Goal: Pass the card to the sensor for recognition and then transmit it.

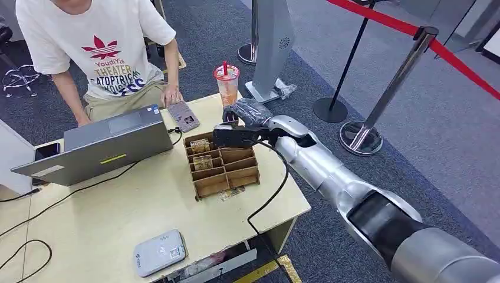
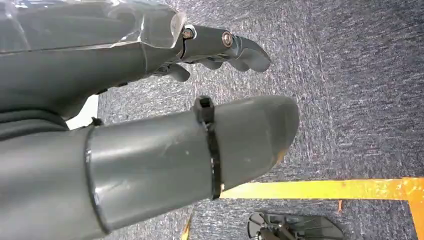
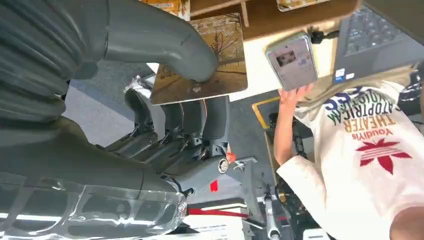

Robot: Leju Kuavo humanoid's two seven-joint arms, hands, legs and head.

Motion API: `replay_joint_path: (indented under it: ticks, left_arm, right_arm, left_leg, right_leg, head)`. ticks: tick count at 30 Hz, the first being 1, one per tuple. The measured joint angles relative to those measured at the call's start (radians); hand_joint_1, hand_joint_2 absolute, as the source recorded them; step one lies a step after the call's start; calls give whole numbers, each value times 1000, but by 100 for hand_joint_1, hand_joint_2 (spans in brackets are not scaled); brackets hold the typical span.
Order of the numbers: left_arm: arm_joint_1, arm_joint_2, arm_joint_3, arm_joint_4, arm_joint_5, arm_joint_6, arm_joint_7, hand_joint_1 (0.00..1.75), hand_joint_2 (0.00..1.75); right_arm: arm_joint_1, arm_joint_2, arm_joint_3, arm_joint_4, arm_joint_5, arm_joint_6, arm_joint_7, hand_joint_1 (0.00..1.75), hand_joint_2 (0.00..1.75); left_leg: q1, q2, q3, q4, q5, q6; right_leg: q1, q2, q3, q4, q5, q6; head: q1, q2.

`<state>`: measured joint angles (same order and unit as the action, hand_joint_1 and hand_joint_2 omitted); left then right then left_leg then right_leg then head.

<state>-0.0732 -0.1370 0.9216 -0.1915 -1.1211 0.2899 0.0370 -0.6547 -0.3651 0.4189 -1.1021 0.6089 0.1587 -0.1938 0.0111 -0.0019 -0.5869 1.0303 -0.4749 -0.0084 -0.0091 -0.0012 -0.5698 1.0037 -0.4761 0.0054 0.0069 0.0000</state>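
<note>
- Looks like a public demo or exhibition floor: stanchion posts (image 1: 386, 88) carrying a red barrier belt (image 1: 413, 32) fence off the spot.
- Grey carpet (image 1: 448, 135) underfoot, yellow floor tape (image 2: 320, 189).
- A person (image 1: 100, 47) sits at a pale worktop (image 1: 106, 224) with a laptop (image 1: 106, 144).

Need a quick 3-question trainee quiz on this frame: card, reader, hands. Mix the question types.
1. True or false: the right robot hand holds a card.
2. The white card sensor sits: A) beside the drink cup B) at the table's near edge C) inside the wooden organizer.
3. Fill in: the left robot hand hangs over the ____.

Key: 1 true; 2 B; 3 carpeted floor.
</note>
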Motion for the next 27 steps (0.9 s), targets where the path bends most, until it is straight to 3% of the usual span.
replay_joint_path:
  ticks: [10, 27]
  left_arm:
    - [-1, -2, 0, 0, -13, -5, 0, 0, 0]
    - [-20, 0, 0, 0, -38, -41, 22, 0, 0]
  right_arm:
    - [-41, 16, 3, -34, -2, -8, 6, 157, 175]
    - [-226, 168, 35, 53, 58, -87, 32, 164, 175]
  left_leg:
    - [0, 0, 0, 0, 0, 0]
    - [0, 0, 0, 0, 0, -1]
  right_leg:
    - [0, 0, 0, 0, 0, 0]
    - [0, 0, 0, 1, 0, 0]
  head:
    - [0, 0]
    - [0, 0]
